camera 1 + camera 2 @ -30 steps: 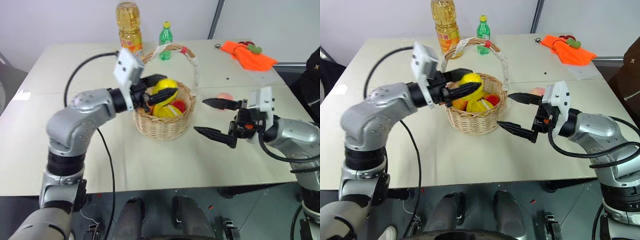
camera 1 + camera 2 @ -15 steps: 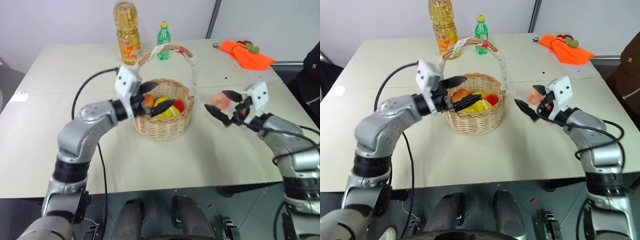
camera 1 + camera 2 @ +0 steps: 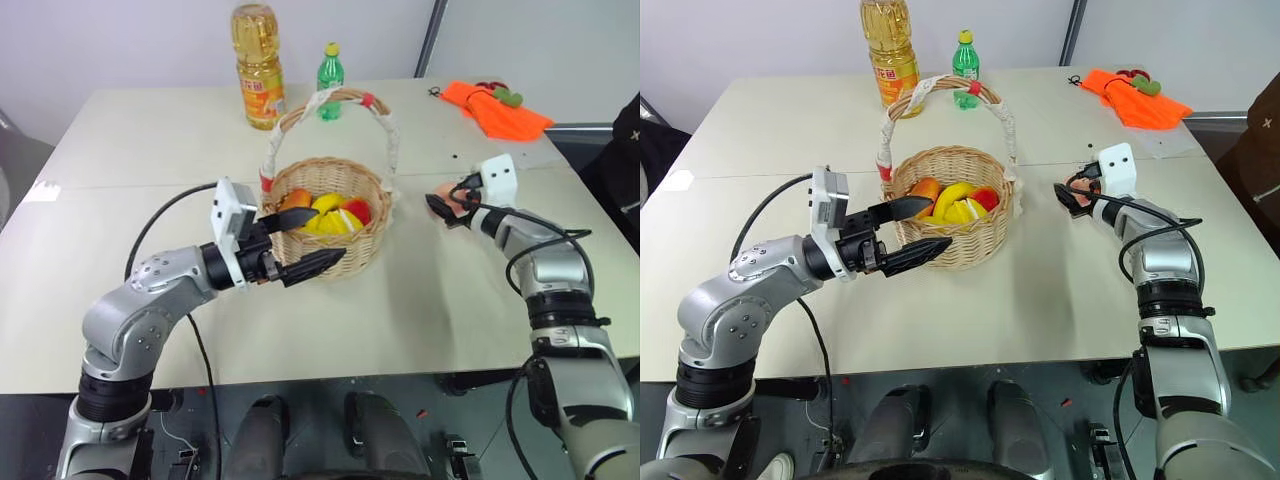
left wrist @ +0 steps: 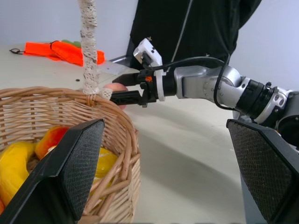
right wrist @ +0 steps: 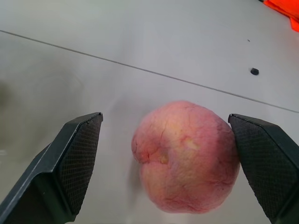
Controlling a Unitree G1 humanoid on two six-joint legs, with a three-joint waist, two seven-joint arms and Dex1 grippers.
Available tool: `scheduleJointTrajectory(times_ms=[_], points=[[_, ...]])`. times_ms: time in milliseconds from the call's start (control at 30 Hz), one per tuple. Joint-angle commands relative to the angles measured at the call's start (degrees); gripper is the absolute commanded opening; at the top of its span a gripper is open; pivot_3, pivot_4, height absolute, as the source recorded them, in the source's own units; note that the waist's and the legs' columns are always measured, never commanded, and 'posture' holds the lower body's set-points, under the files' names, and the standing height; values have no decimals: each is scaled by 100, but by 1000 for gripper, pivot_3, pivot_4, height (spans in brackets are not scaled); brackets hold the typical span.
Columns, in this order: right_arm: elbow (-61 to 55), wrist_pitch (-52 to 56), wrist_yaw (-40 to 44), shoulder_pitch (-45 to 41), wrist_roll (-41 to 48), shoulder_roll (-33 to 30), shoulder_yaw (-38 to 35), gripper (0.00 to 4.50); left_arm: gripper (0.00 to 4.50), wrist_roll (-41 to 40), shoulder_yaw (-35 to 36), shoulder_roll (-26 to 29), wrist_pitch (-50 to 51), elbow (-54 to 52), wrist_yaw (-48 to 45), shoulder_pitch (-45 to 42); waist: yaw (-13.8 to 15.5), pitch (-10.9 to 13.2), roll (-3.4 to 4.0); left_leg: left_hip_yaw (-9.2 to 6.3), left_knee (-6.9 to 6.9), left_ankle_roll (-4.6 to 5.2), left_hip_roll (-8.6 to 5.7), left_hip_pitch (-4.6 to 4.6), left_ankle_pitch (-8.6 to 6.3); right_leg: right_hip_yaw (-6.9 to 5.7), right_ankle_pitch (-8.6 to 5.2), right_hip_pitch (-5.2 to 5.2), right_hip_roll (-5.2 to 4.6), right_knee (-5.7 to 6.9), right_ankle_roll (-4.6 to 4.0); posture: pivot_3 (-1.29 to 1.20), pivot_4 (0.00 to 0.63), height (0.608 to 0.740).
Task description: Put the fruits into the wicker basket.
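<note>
My left hand (image 3: 295, 245) hangs wide open and empty at the near-left rim of the wicker basket (image 3: 335, 215), which holds the yellow fruit (image 3: 325, 204). Right of it, my right hand (image 3: 443, 203) spreads wide around the peach (image 5: 187, 156) on the worktop (image 3: 400, 310).

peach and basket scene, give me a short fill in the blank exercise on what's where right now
1. The peach lies on the ___, outside the basket.
2. The right tool has its fingers ___ on either side of the peach.
3. The left tool holds ___.
4. The bottle with the yellow cap is ___ in colour.

Missing words: table; open; nothing; green
</note>
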Motion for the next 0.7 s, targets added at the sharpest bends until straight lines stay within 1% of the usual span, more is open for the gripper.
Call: scheduleJointTrajectory(times_ms=[33,167,400,500,533,600,700], points=[[125,-111,26,-15,-129,20,-13,3712,4500,-70,-17,44,-71,-221,24,-52,-5,-1,0,0,0,0,0,0,0,0,0,0,0,0,0,0,150,740],[-9,-370,-30,115,-368,-4,53,1746,4500,-97,17,64,-80,-176,18,-57,-6,-1,0,0,0,0,0,0,0,0,0,0,0,1,0,0,150,740],[-606,-821,-10,395,-465,-87,-73,1746,4500,-58,85,153,-133,-25,-41,-116,0,-1,0,0,1,0,0,0,0,0,0,0,0,1,1,0,150,740],[-1063,-1032,147,612,-457,-292,-148,1746,4500,-34,151,226,-177,6,-50,-114,3,0,2,0,0,0,0,0,0,0,0,0,0,1,1,0,150,740],[-1289,-1079,244,711,-396,-368,-203,1746,4500,-37,186,254,-186,12,-52,-107,4,0,2,0,0,0,0,-1,0,0,0,0,0,1,1,0,150,740],[-2023,-971,600,1000,0,-558,-453,1746,4500,-31,316,355,-208,45,-56,-47,12,1,3,0,0,0,0,-1,0,0,0,0,-1,1,1,0,150,740],[-3034,-629,1065,1412,565,-817,-765,1746,4500,-18,497,531,-257,126,-118,79,16,1,3,-1,-1,1,0,-2,0,0,-1,0,-1,0,2,0,150,740]])
